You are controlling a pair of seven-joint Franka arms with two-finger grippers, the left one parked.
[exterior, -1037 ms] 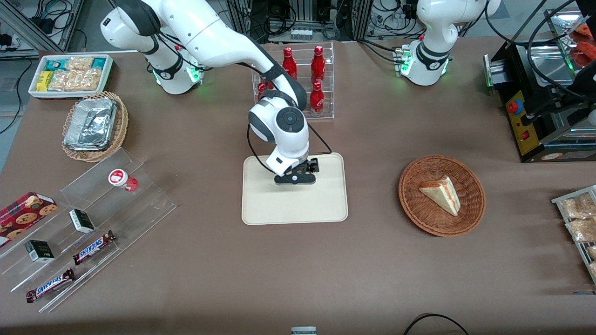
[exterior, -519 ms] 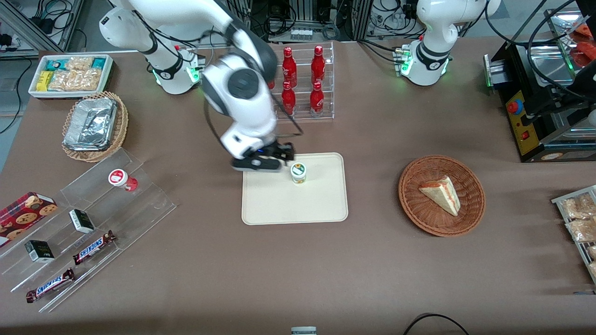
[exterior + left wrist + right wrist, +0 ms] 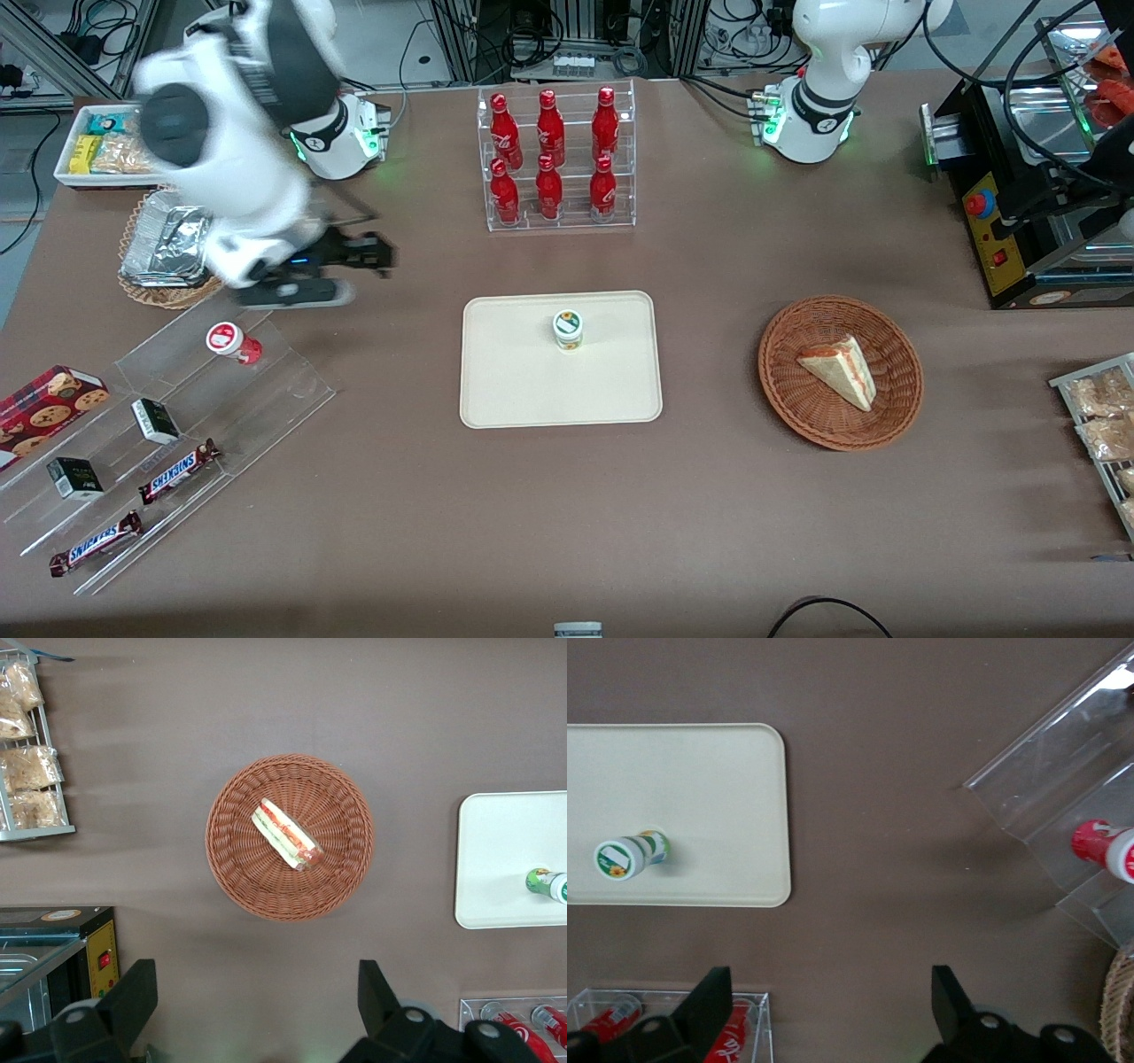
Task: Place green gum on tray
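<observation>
While the green gum [image 3: 568, 329] stands upright on the tray [image 3: 523, 390], in the half farther from the front camera, nothing touches it. Half a second ago the gripper [image 3: 341, 270] hung just beside it; now it has swung away toward the working arm's end, fingers [image 3: 709, 1001] spread and empty, above bare table near the acrylic steps [image 3: 221, 372] holding the red-lidded container [image 3: 232, 341].

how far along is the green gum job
It looks done: the green gum stands upright on the tray, toward the edge nearer the red bottle rack, with nothing touching it. In hand: nothing; the gripper is open and empty, up above the table near the foil basket. Nothing appears left except perhaps parking the arm.
</observation>
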